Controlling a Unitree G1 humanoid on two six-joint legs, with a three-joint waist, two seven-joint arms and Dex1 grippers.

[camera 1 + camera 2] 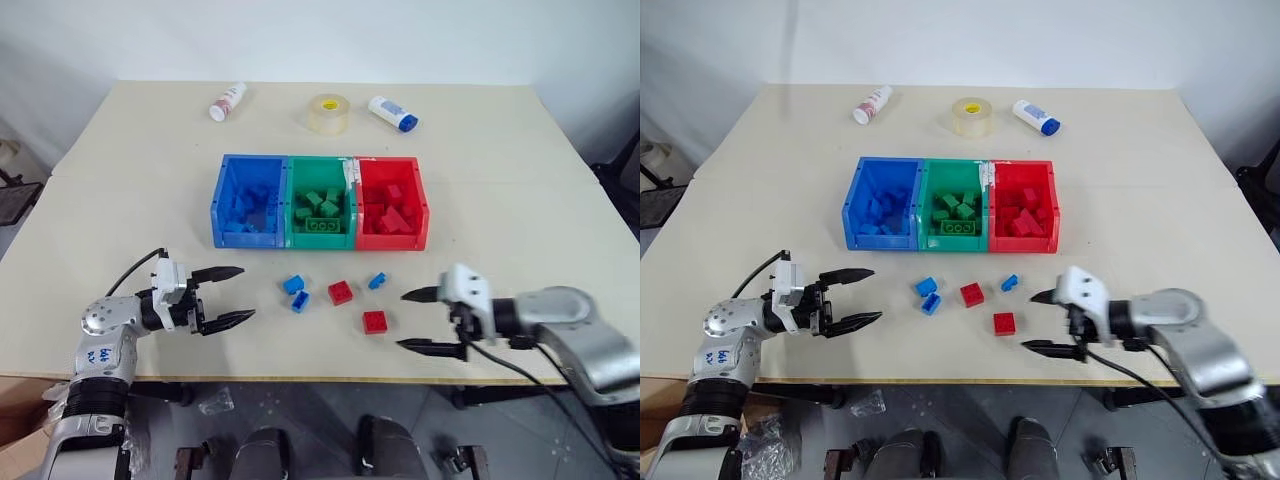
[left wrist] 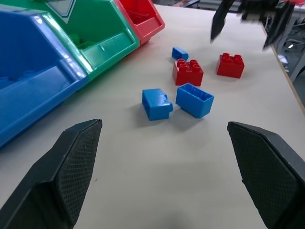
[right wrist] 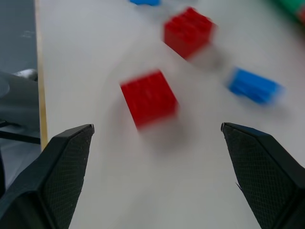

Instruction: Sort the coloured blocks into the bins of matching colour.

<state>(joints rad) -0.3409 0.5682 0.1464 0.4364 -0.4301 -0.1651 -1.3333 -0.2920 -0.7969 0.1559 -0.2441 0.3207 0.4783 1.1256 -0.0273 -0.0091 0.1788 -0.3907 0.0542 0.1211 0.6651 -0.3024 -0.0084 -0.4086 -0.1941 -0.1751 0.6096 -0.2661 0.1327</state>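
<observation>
Left tool (image 1: 228, 295) hovering wide open and empty over the table (image 1: 120, 180), aimed toward two blue blocks (image 1: 296, 291) lying well apart from it to its right. Further right, two red blocks (image 1: 341, 292) (image 1: 375, 321) and a small blue block (image 1: 376, 281) loose in front of the blue bin (image 1: 250, 200), green bin (image 1: 320, 203) and red bin (image 1: 392, 203). Right tool (image 1: 418, 320) spread wide, empty, pointing left at the nearer red block just beside it; likely that arm's pick.
</observation>
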